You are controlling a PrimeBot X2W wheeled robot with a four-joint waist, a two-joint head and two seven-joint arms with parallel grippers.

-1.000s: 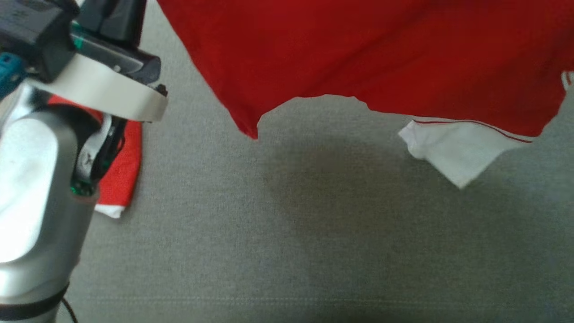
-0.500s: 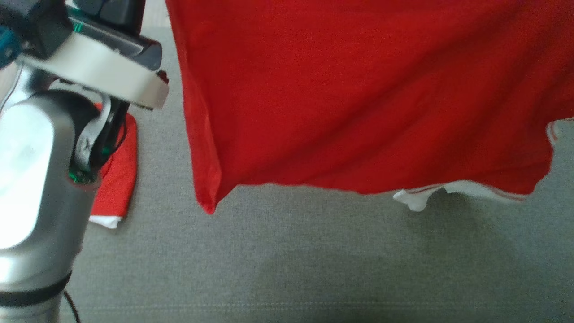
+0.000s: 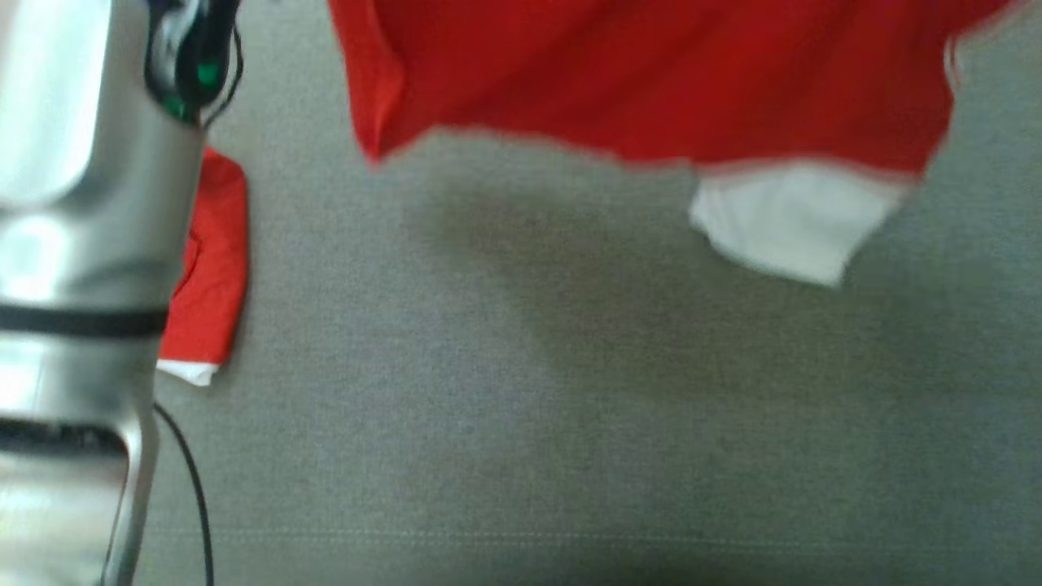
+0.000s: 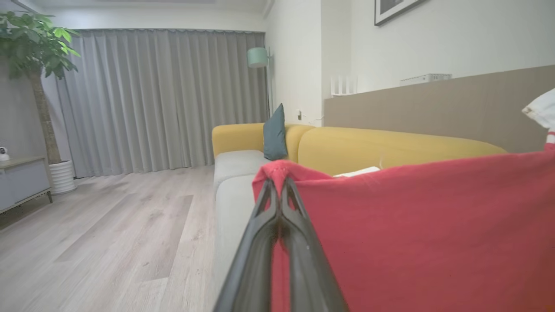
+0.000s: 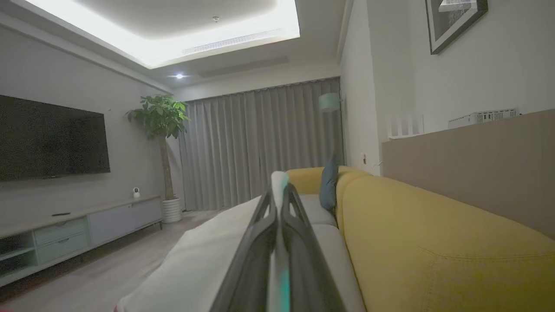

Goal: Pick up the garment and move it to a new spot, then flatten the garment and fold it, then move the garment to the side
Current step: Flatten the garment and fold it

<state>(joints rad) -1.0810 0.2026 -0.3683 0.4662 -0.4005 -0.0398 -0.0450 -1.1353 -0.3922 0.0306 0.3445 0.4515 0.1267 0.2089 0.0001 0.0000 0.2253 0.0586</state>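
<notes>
The left gripper (image 4: 279,193), fingers pressed together, pinches a bunched edge of the red garment (image 4: 425,234), which hangs as a broad sheet in front of the yellow sofa (image 4: 390,149). The right gripper (image 5: 279,186) is clamped the same way on a white part of it. From the head view it hangs above the grey seat cushion (image 3: 521,391), its white sleeve (image 3: 781,220) dangling lowest and blurred, its upper part cut off. A second red piece (image 3: 213,260) lies half hidden behind the left forearm (image 3: 73,203).
</notes>
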